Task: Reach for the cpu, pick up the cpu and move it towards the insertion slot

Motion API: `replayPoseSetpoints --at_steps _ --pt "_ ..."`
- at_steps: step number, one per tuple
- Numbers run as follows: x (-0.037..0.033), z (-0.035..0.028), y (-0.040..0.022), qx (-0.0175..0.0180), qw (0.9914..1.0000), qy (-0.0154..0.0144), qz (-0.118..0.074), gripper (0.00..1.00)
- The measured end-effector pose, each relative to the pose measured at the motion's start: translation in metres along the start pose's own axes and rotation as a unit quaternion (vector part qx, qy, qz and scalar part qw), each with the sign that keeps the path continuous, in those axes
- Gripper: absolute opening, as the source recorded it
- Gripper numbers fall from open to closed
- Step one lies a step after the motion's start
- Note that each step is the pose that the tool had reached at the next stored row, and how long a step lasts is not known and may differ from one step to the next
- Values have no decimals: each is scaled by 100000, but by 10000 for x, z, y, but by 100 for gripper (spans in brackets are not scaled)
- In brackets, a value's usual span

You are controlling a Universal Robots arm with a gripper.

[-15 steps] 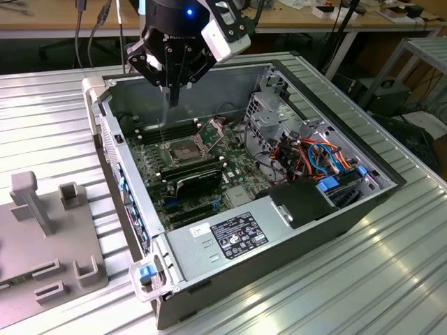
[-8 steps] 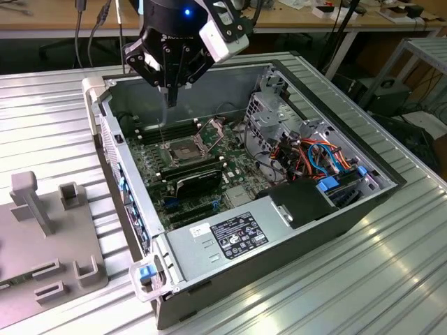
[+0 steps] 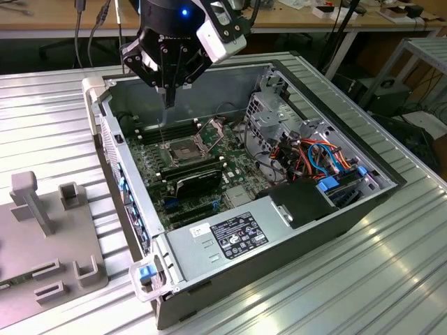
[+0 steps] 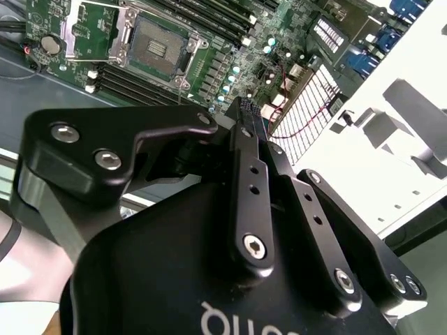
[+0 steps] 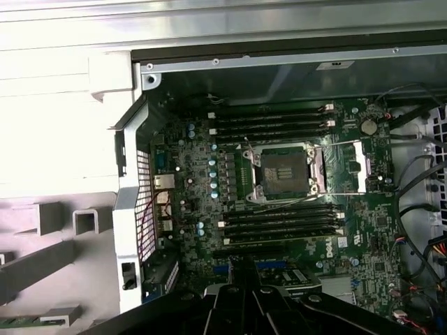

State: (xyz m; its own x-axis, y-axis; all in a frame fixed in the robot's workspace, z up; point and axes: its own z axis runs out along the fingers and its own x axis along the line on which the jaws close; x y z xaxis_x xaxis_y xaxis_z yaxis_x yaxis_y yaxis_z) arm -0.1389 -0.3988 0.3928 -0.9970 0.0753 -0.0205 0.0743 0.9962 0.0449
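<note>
While claw (image 3: pixel 166 89) hangs near insertion slot (image 3: pixel 183 150) | wrist pointing down

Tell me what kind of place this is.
Probably a robotics lab: an opened computer case sits on a ribbed metal table, a gripper hangs above its motherboard, and cluttered desks stand behind.

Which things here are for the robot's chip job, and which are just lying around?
For the job:
gripper, above the open computer case
insertion slot, its dark centre bare

Just lying about:
memory slots
coloured cables
grey fixture
power supply
</note>
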Motion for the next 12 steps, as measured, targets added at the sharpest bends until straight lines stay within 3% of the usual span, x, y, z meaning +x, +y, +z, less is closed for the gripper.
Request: replayPoseSetpoints --at_steps 12 --pt "75 1 -6 7 100000 63 5 11"
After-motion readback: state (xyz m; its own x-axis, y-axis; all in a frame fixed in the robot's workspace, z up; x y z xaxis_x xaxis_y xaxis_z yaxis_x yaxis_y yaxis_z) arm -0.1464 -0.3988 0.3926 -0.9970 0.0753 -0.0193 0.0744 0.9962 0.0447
